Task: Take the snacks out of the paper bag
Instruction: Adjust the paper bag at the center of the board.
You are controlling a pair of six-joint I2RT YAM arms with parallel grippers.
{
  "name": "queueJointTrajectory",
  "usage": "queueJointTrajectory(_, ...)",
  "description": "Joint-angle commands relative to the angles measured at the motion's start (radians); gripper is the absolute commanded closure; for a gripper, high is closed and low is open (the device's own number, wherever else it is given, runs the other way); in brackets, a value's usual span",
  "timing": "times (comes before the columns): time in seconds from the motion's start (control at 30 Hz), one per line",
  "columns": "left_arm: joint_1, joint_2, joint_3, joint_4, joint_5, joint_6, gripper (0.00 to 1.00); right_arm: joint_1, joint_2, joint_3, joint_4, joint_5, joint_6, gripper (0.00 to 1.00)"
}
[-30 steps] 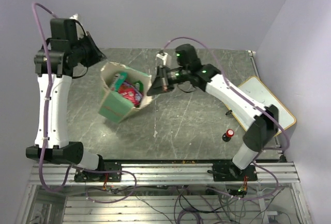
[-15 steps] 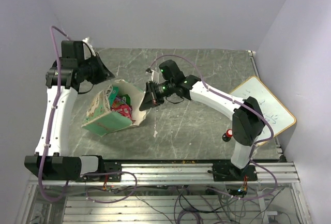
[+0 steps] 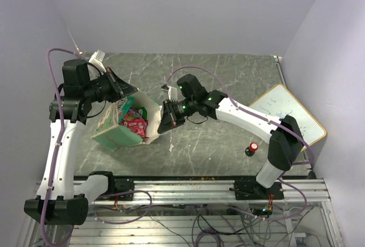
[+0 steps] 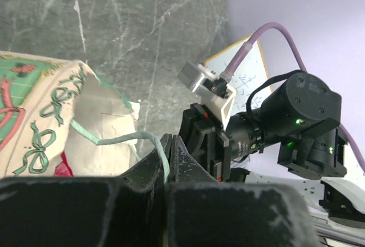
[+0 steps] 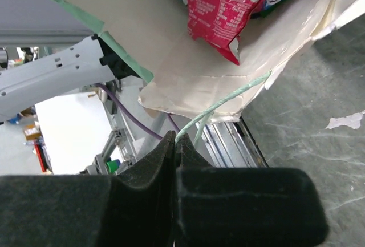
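Observation:
The paper bag [image 3: 117, 134] hangs tilted between both grippers, its mouth open toward the right. Red, green and purple snacks [image 3: 136, 122] lie inside it. My left gripper [image 3: 121, 90] is shut on one mint-green string handle [image 4: 114, 140], seen at its fingertips in the left wrist view [image 4: 169, 138]. My right gripper [image 3: 161, 124] is shut on the other string handle [image 5: 222, 104], pinched at its tips in the right wrist view [image 5: 174, 138]. That view looks into the bag [image 5: 171, 53] at a red snack packet [image 5: 228, 7].
A red-topped black knob [image 3: 251, 147] stands at the right front. A wood-framed whiteboard [image 3: 288, 116] lies at the right edge. A small white paper scrap [image 5: 345, 121] lies on the grey tabletop. The aluminium rail [image 3: 188, 190] runs along the near edge.
Both grippers have moved down and toward the near edge, each still holding its handle. The bag has come with them and now hangs lower.

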Motion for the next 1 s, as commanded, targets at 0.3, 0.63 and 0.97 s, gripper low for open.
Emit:
queueJointTrajectory(0.3, 0.0, -0.094, -0.015, -0.026, 0.049, -0.021, 0.93, 0.081, -0.058, 0.047, -0.162, 0.213, -0.081, 0.96)
queueJointTrajectory(0.63, 0.001, -0.09, 0.006, -0.062, 0.015, -0.003, 0.93, 0.08, -0.07, 0.085, -0.31, 0.385, -0.162, 0.7)
queueJointTrajectory(0.97, 0.001, -0.033, 0.078, -0.121, -0.014, 0.052, 0.93, 0.122, -0.092, 0.247, -0.277, 0.518, -0.377, 0.56)
